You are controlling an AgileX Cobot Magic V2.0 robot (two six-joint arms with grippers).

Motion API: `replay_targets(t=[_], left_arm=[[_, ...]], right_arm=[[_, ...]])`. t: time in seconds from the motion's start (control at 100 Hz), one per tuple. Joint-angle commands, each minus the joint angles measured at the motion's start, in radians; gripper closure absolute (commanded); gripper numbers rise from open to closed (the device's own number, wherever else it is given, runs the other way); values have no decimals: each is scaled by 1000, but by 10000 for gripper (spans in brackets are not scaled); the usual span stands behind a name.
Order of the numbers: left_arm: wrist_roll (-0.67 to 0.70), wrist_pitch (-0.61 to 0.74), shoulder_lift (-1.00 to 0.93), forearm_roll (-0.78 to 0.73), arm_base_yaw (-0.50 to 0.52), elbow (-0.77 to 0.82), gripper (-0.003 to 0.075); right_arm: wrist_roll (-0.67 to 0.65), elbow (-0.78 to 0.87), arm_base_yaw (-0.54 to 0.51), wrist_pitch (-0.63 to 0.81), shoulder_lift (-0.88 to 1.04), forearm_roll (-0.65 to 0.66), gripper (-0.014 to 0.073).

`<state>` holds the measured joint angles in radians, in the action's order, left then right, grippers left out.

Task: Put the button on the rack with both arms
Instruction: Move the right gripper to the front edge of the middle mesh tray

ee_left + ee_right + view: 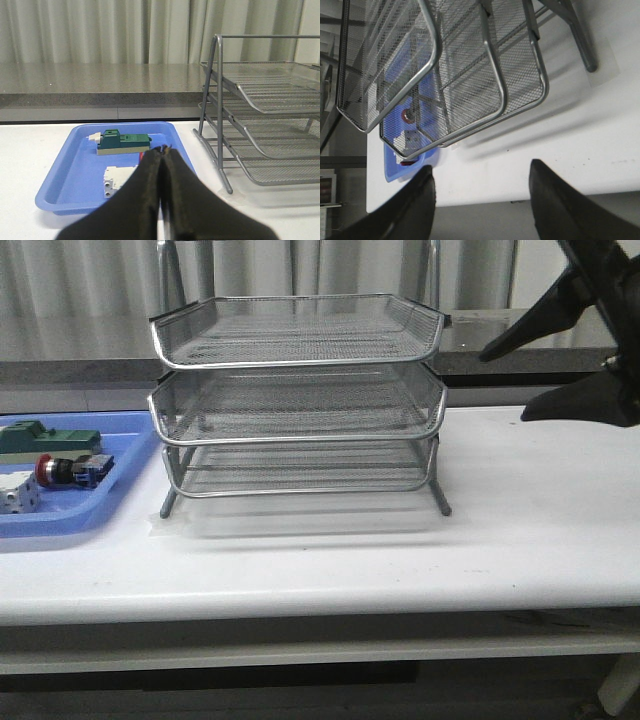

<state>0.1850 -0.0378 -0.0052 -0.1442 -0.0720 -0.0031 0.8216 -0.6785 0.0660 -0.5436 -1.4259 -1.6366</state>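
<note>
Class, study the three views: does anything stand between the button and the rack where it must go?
Only the blue tray's low rim, which the button must be lifted over. The rack stands just right of it with open-fronted tiers, and nothing else visible lies between them.

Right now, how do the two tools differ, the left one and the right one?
The left tool is closed, its fingers pressed together, while the right tool is open with a wide gap between its fingers. The left tool points at the blue tray holding the button; the right tool is raised at the right side of the rack, above the table. Both are black and hold nothing.
</note>
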Motion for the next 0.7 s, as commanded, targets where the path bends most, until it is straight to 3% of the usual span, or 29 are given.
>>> replay_targets(t=[0.0, 0.2, 0.69], left_arm=[[10, 82, -32, 7, -7, 56, 741], [10, 82, -32, 7, -7, 56, 741], [10, 82, -32, 7, -7, 56, 741]], right_arm=[[112, -33, 5, -82, -44, -161, 160], [225, -33, 45, -129, -187, -301, 160], [235, -222, 107, -157, -339, -300, 160]])
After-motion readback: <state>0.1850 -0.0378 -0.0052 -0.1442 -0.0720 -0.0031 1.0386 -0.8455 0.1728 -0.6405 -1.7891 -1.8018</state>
